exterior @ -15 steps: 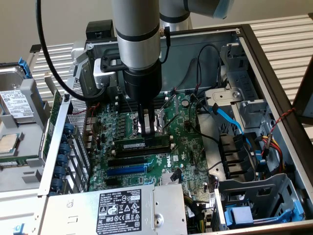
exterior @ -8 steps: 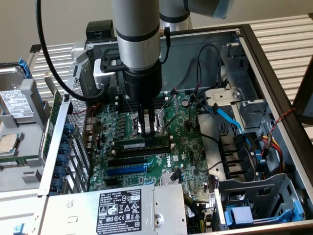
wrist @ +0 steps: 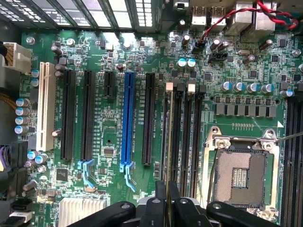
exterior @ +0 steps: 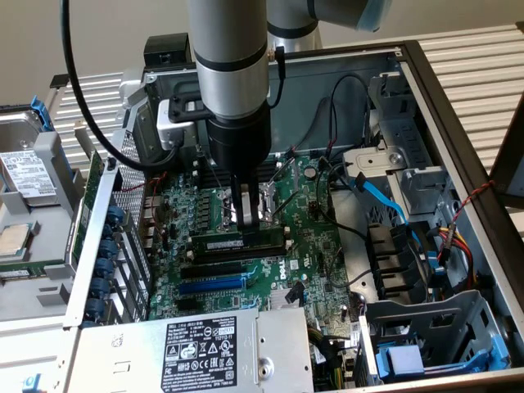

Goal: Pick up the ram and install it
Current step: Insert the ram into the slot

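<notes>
The ram [exterior: 219, 244] is a thin dark-green stick with a small white label, standing on edge along the black memory slots [exterior: 246, 254] of the motherboard. My gripper [exterior: 248, 229] comes straight down on its middle, inside the open computer case. In the wrist view the ram [wrist: 168, 137] shows edge-on as a thin line beside the empty black memory slots [wrist: 187, 132]. There the gripper [wrist: 167, 201] is shut on the stick's edge, one dark finger on each side. Whether the stick is seated in its slot I cannot tell.
A blue expansion slot [exterior: 211, 286] and black ones lie just in front of the ram. The open CPU socket [wrist: 239, 175] sits behind the memory slots. Loose black cables and a blue one [exterior: 381, 196] hang at the exterior view's right. The power supply [exterior: 205, 348] borders the front.
</notes>
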Controlling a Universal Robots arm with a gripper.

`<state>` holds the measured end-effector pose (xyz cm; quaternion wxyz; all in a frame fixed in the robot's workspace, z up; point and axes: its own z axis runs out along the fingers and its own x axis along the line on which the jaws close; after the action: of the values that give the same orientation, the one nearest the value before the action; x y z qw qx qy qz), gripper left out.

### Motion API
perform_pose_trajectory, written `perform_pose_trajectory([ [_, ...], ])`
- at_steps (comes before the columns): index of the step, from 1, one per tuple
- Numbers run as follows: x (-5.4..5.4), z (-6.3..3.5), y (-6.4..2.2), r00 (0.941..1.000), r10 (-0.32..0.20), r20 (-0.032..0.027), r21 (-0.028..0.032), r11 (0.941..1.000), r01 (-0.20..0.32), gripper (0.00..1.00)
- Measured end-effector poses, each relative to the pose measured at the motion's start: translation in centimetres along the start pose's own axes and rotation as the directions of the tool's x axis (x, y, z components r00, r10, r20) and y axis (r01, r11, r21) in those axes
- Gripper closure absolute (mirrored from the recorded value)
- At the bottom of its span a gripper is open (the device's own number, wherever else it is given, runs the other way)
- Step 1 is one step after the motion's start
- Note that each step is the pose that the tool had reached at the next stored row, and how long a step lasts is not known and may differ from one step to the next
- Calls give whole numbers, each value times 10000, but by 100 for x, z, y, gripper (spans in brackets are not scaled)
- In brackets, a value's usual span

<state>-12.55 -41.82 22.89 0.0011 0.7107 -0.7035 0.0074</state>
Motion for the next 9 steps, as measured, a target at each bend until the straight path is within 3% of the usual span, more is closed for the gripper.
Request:
perform_pose_trajectory([
  [9,0,-3,0,10000,1,0,4,10000,-1,86],
])
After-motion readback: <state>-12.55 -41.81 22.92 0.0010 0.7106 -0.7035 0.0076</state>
